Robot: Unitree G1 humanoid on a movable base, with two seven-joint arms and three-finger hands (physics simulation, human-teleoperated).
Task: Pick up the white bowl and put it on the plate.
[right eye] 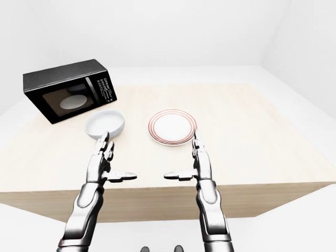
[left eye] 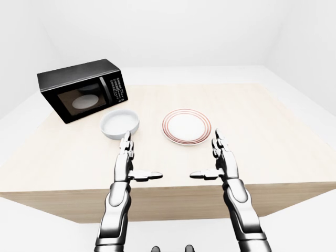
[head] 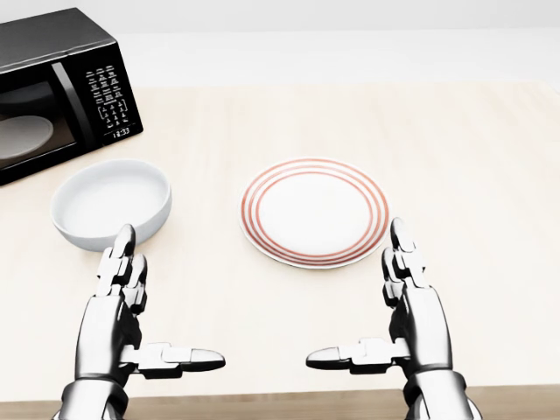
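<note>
Reaching has not really begun: both hands hover over the near part of the table (head: pixel 490 175), fingers straight and thumbs turned inward, and neither one holds anything. The left hand (head: pixel 122 306) is spread wide, and the white bowl (head: pixel 111 203) stands just past its fingertips, so close that in the head view they overlap the bowl's near rim; I cannot tell if they touch it. The right hand (head: pixel 407 302) is spread wide as well, and the plate (head: pixel 314 211), white with red rings, lies just beyond it and a little toward the left hand. Bowl and plate stand side by side, apart from each other.

I judge that the task is at its first step, the approach to the bowl. The next move probably asks the left hand to go forward and close over the bowl's rim, then lift it and carry it across toward the right hand's side, onto the plate.

Beyond the bowl, farther from the left hand, stands a black microwave (head: pixel 52 87). Its small display seems to read 14:33; the button labels are too small to read, and no brand is visible.
</note>
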